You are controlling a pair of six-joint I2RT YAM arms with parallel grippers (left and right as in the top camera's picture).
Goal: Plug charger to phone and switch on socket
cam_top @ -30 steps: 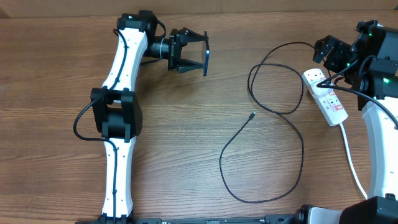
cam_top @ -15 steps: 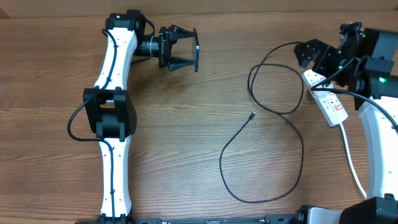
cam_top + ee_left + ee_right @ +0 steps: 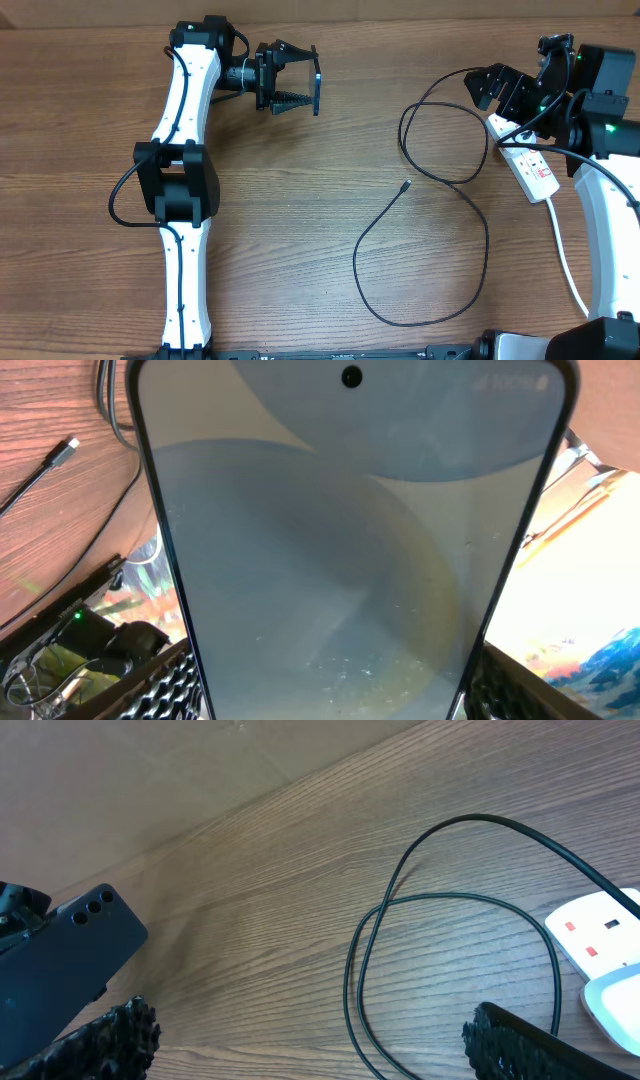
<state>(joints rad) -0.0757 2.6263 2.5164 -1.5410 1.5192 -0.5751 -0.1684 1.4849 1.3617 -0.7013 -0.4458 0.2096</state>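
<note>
While one phone (image 3: 340,540) is held, one charger (image 3: 487,240) loops.

The phone (image 3: 330,560), slim with a dark edge and a pale blue-grey screen, is held above the tabletop (image 3: 290,230) in the jaws of the left gripper (image 3: 312,85). The charger (image 3: 470,818), a thin black cable, lies in loops, and its small connector (image 3: 404,186) is free. The white socket (image 3: 535,168) with red switches lies at the right.

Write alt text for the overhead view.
The left gripper holds the phone at the top left of a wooden table. A charger loops across the middle, its connector lying free; at right, the open right gripper hovers by the socket.
</note>
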